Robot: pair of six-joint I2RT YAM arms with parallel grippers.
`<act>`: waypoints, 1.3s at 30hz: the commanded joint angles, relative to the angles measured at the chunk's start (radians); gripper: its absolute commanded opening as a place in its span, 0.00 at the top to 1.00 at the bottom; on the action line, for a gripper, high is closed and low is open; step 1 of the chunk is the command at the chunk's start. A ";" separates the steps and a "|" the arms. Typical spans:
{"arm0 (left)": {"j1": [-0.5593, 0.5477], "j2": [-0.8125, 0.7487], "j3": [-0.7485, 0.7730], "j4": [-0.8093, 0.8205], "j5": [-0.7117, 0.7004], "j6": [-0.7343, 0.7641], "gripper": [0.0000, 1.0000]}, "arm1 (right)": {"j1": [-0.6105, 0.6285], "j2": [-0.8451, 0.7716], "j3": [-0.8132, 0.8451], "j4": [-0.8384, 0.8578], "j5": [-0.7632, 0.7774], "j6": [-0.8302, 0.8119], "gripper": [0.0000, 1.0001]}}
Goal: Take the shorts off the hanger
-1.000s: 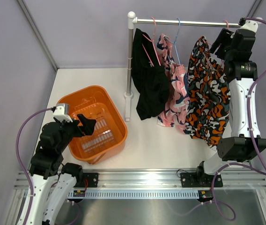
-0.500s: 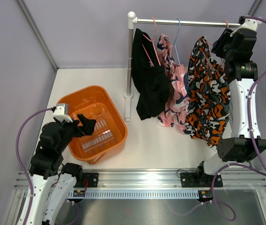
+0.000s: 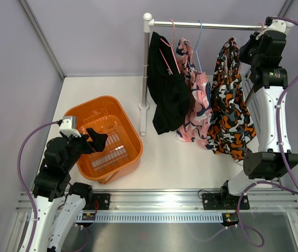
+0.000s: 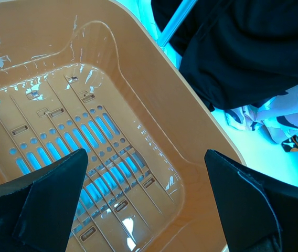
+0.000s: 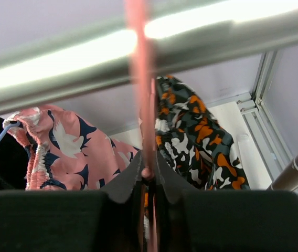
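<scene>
Three shorts hang from hangers on a metal rail (image 3: pixel 212 24): black shorts (image 3: pixel 166 92), pink shorts with navy and white blotches (image 3: pixel 196 105), and orange, black and white camouflage shorts (image 3: pixel 232 107). My right gripper (image 3: pixel 249 46) is at the rail's right end, above the camouflage shorts. In the right wrist view this gripper (image 5: pixel 148 176) is shut on the thin pink hanger (image 5: pixel 140 79) that carries the camouflage shorts (image 5: pixel 191 142), just below the rail (image 5: pixel 201 37). My left gripper (image 3: pixel 97 139) hangs open over the orange basket (image 3: pixel 81 113), holding nothing.
The rail's white post (image 3: pixel 145 68) stands on the table to the right of the basket. In the left wrist view the basket wall (image 4: pixel 154 94) is below the open left gripper (image 4: pixel 144 199), with the hem of the black shorts (image 4: pixel 243 52) beyond. Purple walls enclose the table.
My right gripper has closed onto the pink hanger. The camouflage shorts have bunched narrower and shifted slightly. The left arm has not moved.
</scene>
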 commanded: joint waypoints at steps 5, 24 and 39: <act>-0.003 -0.008 0.002 0.045 0.016 0.013 0.01 | -0.001 0.001 0.083 -0.044 0.005 0.013 1.00; -0.003 0.004 0.000 0.045 0.021 0.013 0.01 | -0.001 -0.205 0.120 -0.116 0.013 0.004 1.00; -0.003 0.030 0.003 0.054 0.062 0.025 0.01 | -0.001 -0.717 -0.057 -0.242 -0.288 0.110 1.00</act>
